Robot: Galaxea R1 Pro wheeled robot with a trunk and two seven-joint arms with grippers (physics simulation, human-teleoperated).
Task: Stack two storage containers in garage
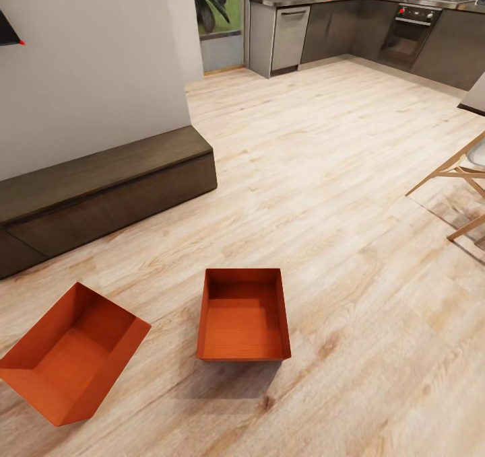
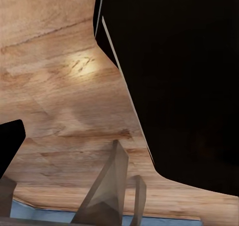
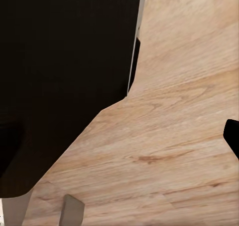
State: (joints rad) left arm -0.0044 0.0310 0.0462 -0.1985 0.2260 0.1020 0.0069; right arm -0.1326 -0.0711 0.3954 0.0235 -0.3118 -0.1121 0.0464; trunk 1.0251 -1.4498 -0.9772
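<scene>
Two orange-red storage containers lie empty on the living room's light wood plank floor in the head view. One container (image 1: 244,315) sits low in the middle, square to me. The other container (image 1: 71,353) is at the lower left, turned diagonally. They are a short gap apart. One dark fingertip (image 2: 11,146) of my left gripper shows at the edge of the left wrist view, above bare planks. A dark fingertip (image 3: 233,138) of my right gripper sits at the edge of the right wrist view, also over planks. Nothing is held in either. The garage is out of view.
A low dark bench (image 1: 101,188) runs along the white wall at the left, just beyond the containers. Kitchen cabinets (image 1: 377,26) line the back, beside a glass doorway (image 1: 219,13). Wooden chair legs (image 1: 458,174) stand at the right. My dark trunk (image 2: 189,86) looms in both wrist views.
</scene>
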